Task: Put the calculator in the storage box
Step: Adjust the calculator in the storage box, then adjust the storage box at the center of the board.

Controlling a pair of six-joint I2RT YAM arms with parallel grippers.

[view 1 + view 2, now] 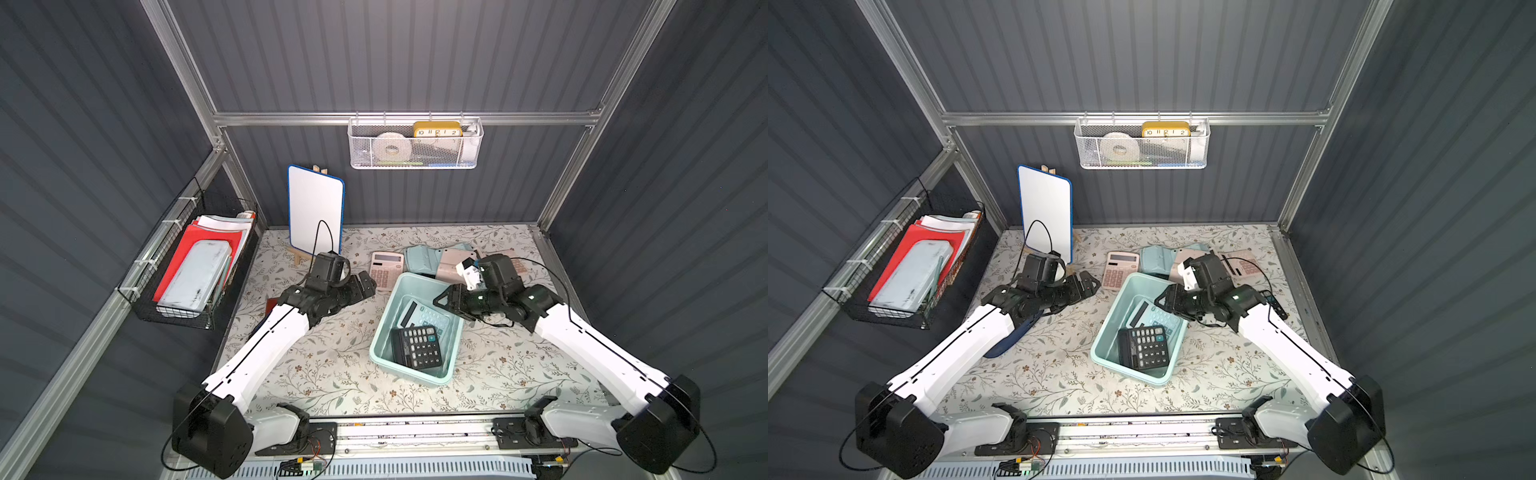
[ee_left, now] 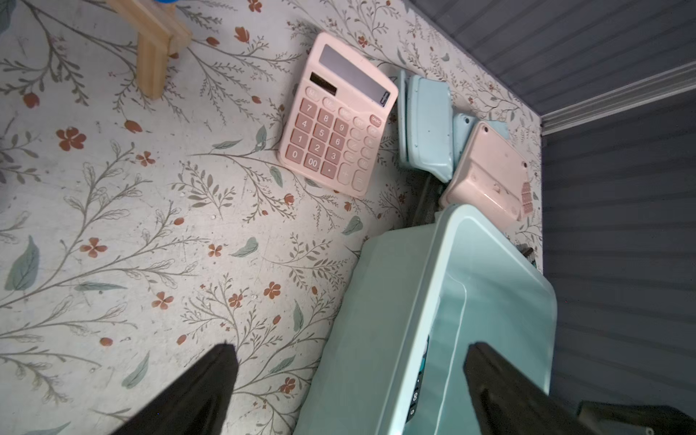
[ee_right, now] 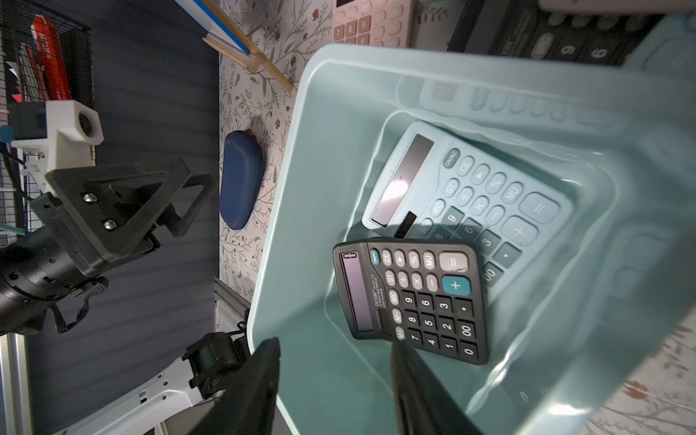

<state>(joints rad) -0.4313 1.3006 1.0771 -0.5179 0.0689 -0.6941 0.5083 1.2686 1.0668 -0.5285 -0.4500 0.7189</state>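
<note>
The mint-green storage box (image 1: 377,345) (image 1: 1099,345) (image 2: 376,301) (image 3: 320,169) stands mid-table. Inside lie a black calculator (image 1: 417,347) (image 1: 1144,347) (image 3: 414,301) and, partly under it, a mint calculator (image 1: 428,318) (image 3: 478,188). A pink calculator (image 1: 386,269) (image 1: 1120,270) (image 2: 335,116) lies face up on the table by the box's far left corner. My left gripper (image 1: 370,286) (image 2: 350,346) is open beside that corner and holds nothing. My right gripper (image 1: 437,300) (image 3: 335,343) hangs over the box's right rim, open and empty above the black calculator.
More calculators lie behind the box: a mint one (image 2: 429,124) and a pink one (image 2: 489,173), both face down. A whiteboard on an easel (image 1: 316,210) stands at the back left. A blue case (image 1: 1009,340) lies under my left arm. Wire baskets (image 1: 195,266) (image 1: 415,143) hang on the walls.
</note>
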